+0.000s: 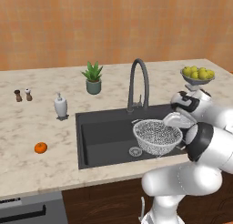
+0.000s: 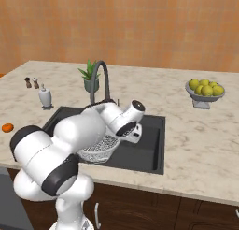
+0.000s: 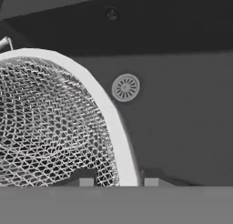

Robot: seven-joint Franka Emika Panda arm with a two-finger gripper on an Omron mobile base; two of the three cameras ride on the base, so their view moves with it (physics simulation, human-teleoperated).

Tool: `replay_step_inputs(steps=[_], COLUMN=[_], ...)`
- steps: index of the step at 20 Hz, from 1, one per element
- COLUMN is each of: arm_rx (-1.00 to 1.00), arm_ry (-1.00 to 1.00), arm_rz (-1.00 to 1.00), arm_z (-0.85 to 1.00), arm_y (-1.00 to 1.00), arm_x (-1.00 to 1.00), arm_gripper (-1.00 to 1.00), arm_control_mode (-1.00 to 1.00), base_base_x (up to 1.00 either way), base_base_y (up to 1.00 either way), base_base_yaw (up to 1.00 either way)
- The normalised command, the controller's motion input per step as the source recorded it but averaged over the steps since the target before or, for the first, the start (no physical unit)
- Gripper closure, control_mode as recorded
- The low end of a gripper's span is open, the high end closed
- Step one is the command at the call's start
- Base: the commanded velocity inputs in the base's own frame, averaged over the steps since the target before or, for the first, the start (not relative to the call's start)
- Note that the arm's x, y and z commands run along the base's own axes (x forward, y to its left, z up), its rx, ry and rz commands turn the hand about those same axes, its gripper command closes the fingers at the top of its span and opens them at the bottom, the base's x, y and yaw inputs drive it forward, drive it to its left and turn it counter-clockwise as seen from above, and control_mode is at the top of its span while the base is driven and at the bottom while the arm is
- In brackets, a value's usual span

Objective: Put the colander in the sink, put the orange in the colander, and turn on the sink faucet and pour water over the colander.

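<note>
The claw (image 3: 114, 181) is clamped on the rim of the colander (image 1: 157, 135), one fingertip inside the mesh and one outside. The colander hangs over the sink (image 1: 102, 134), tilted, its bowl above the drain (image 1: 135, 151) in the left base view. The faucet (image 1: 138, 84) stands behind the basin. The orange (image 1: 41, 148) lies on the bench (image 1: 36, 123) left of the sink, well apart from the colander.
</note>
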Motion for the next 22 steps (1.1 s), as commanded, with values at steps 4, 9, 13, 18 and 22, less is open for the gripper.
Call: replay_step_inputs(steps=[4,9,13,18,22], arm_rx=[-0.08,0.14,0.24,0.09,-0.04], arm_ry=[-0.20,0.00,0.01,0.02,0.08], arm_rz=[0.00,0.02,0.06,0.03,0.00], arm_z=[0.00,0.11,0.14,0.01,-0.30], arm_y=[0.04,-0.14,-0.32,-0.07,0.06], arm_x=[0.22,0.59,0.70,0.58,0.24], arm_gripper=[1.00,1.00,1.00,1.00,1.00], arm_control_mode=[-1.00,-1.00,-1.00,-1.00,-1.00], base_base_x=[0.00,0.00,0.00,0.00,0.00], base_base_y=[0.00,0.00,0.00,0.00,0.00], base_base_yaw=[0.00,0.00,0.00,0.00,0.00])
